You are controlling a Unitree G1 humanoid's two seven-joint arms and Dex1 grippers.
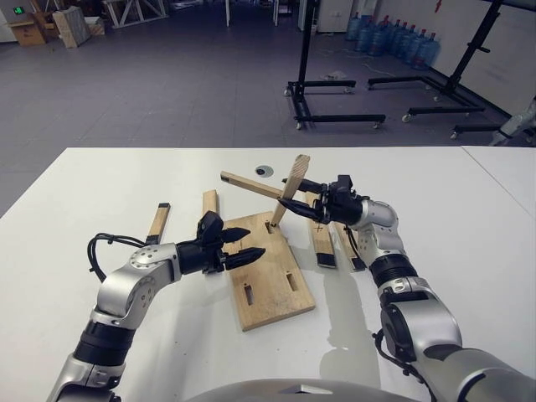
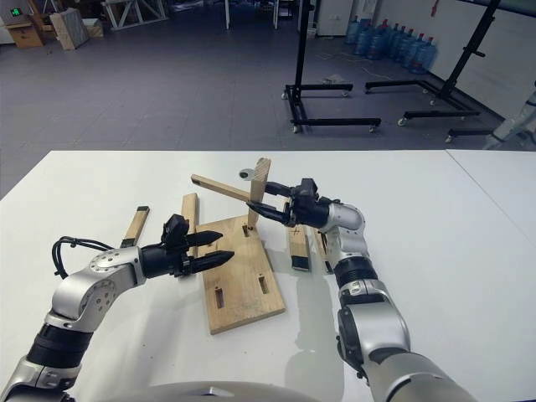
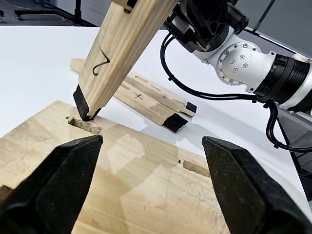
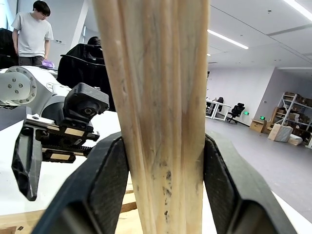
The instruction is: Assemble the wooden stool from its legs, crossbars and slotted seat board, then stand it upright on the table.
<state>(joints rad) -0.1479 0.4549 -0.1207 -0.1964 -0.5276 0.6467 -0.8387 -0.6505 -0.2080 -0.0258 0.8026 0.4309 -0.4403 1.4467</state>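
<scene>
— Where's the leg (image 1: 296, 170) in relation to its slot (image 3: 86, 125)?

— Its dark foot is right at the slot on the far end of the seat board (image 1: 270, 285), which lies flat on the table (image 1: 100, 184). From the left wrist view the foot looks set at the slot's mouth. I can't tell whether it has gone in at all.

— And the long axis?

— Tilted. The foot is down at the slot, and the top leans away toward the robot's right. A crossbar (image 1: 249, 184) sticks out from the leg toward the robot's left, up off the board.

— Who has it?

— The right gripper (image 1: 295, 198) is clamped across the leg partway up, reaching in from the right. The left gripper (image 1: 255, 244) holds nothing. Its fingers are spread, and it hovers over the board just to the left of the slot, pointing at the foot.

— So the next move turns on what?

— My guess is swinging the top back over the foot so the leg lines up with the slot before any push down. The right arm has the leverage, and the left is nearer the foot to steady it. Spare legs (image 1: 324, 243) lie beside the board, to the right of the slot.
</scene>
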